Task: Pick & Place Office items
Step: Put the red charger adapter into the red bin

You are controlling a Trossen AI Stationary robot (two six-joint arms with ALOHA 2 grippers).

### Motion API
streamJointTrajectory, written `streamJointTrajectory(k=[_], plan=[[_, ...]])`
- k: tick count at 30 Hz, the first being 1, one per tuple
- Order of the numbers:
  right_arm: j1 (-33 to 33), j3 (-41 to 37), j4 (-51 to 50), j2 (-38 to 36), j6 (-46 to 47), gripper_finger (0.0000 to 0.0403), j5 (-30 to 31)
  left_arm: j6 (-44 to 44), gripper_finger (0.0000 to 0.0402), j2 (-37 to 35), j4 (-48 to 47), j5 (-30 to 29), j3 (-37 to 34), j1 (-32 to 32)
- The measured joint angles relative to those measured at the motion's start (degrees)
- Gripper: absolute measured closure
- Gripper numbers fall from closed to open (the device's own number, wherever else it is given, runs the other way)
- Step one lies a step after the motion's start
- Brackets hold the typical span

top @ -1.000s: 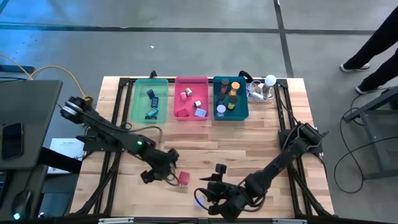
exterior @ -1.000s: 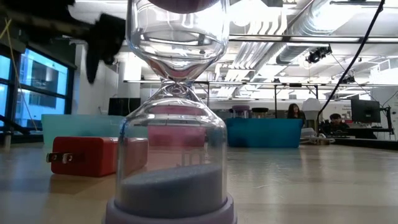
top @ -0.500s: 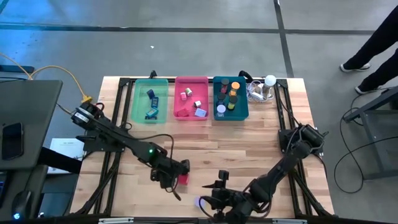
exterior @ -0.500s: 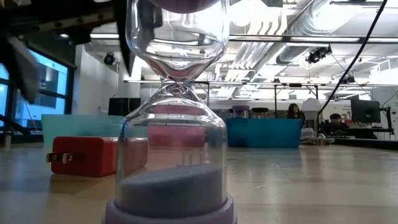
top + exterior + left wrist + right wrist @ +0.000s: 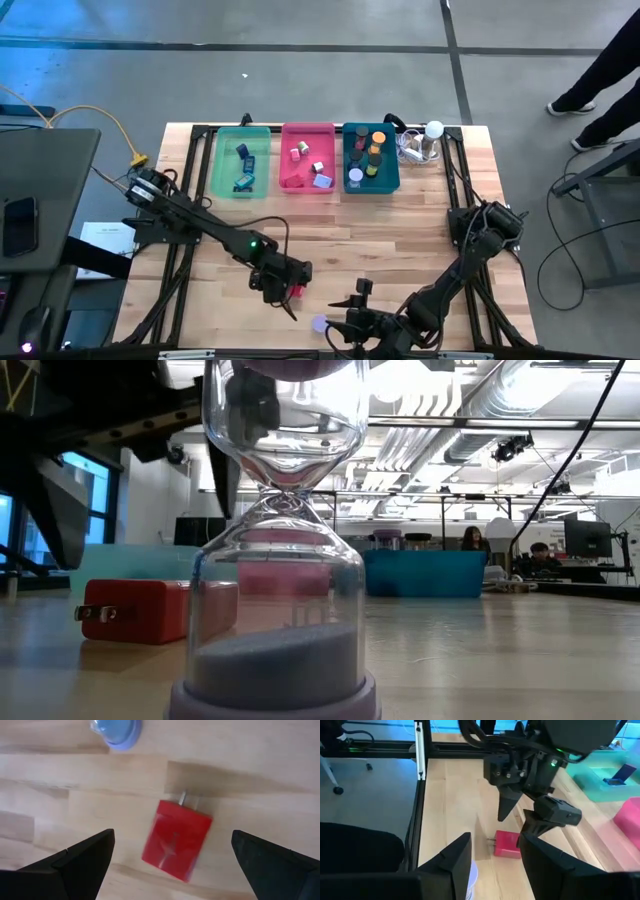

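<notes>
Red charger [image 5: 176,840] flat; hourglass [image 5: 280,540] upright, perhaps lavender-based.

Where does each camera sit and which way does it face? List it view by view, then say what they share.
High view: overhead, straight down on wooden table; both arms show.
Low view: table-top height, facing across past clear glass hourglass with lavender sand; dark arm parts above.
Left wrist view: looks down past left gripper at red plug-in charger block.
Right wrist view: looks past right gripper toward left arm.
Shared: all four show the charger block.
</notes>
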Motion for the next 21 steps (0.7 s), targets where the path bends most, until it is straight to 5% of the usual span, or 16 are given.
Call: streamJointTrajectory(k=[21], plan=[[-0.04,0.00,0.18,0.00,-3.07,0.0248,-0.04,3.23,0.0007,4.55,0.30,5.56,0.89,2.06]])
